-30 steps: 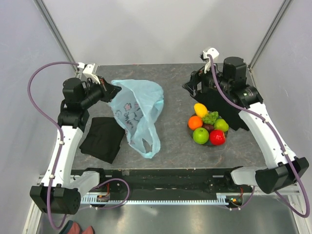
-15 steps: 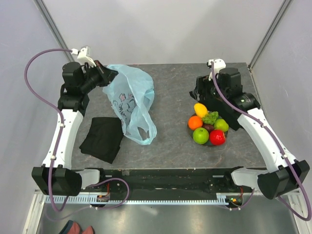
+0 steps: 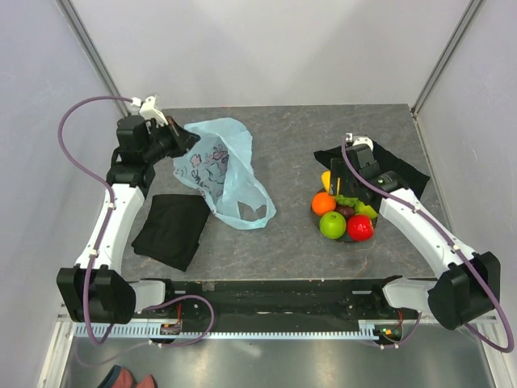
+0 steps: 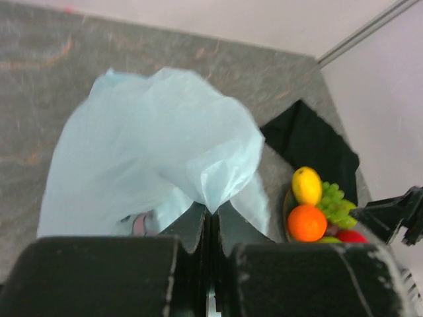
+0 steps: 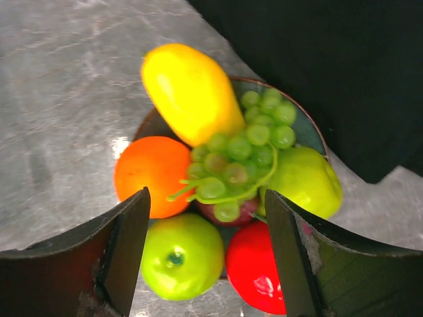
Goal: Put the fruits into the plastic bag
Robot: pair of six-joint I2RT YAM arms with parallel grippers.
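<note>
nothing is bagged yet. my left hand [image 4: 210, 218], pressed together, pinches the edge of the thin light-blue plastic bag [image 4: 158, 145] just ahead of it. my right hand [image 5: 205, 198], fingers spread, hangs right over the toy fruits [image 5: 151, 175] heaped on the grey-blue round plate [image 5: 310, 135] below, touching none. every fruit remains to move.

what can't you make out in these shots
- Right wrist view: the dark purple fruit is mostly buried under the grape bunch; the plate shows only its rim.
- Left wrist view: the plastic bag is blurred, folds hiding its mouth and handles.
- Top view: the right arm covers most of the yellow fruit.
</note>
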